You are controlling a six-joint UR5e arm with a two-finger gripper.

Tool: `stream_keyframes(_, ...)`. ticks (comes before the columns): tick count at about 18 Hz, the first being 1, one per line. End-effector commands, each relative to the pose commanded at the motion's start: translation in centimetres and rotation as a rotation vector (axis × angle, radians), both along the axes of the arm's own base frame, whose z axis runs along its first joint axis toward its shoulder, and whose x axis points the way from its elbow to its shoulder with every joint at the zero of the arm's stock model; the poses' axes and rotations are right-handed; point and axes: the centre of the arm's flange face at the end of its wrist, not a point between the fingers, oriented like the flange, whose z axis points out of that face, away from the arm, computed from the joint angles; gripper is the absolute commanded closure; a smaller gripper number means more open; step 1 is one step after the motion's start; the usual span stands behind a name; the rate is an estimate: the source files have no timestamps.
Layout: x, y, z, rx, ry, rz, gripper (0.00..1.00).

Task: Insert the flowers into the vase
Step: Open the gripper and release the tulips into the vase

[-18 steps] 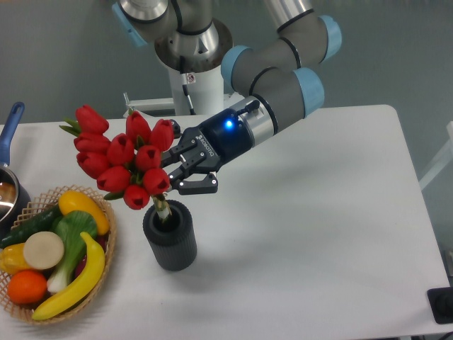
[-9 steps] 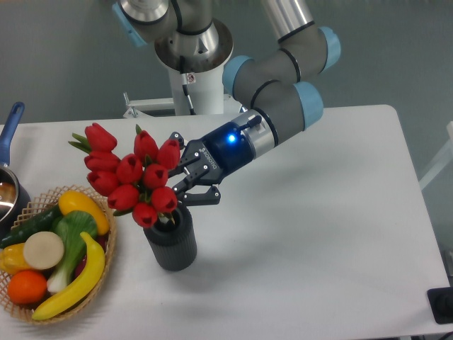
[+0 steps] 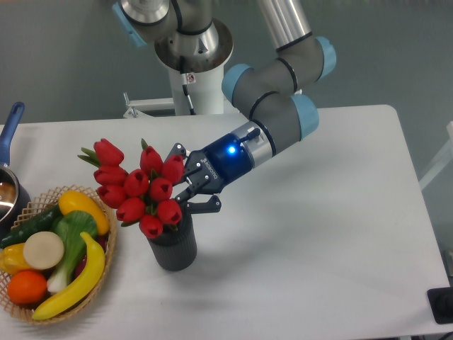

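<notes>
The flowers [image 3: 138, 185], a bunch of glossy red tulip heads with green leaves, lean to the left over the vase [image 3: 174, 249], a dark grey ribbed cylinder at the front left of the white table. Their stems go down into the vase's mouth and the lowest heads rest at its rim. My gripper [image 3: 185, 183] reaches in from the right, just above the vase. It is shut on the bunch at the stems. Its fingertips are partly hidden behind the tulip heads.
A woven basket [image 3: 107, 256] of fruit and vegetables stands just left of the vase. A pot with a blue handle [image 3: 10, 134] is at the left edge. The robot's base [image 3: 192, 85] is at the back.
My gripper has moved down and a little right with the flowers. The stems have gone deeper into the vase, and the heads now sit at its rim.
</notes>
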Motion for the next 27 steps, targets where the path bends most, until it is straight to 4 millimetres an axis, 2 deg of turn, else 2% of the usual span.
stream_keyframes(4,0.0,0.0,-1.4,-0.005,-0.006,0.0,0.67)
stream_keyframes(27,0.4,-0.4,-4.6,-0.013,0.02,0.001,0.67)
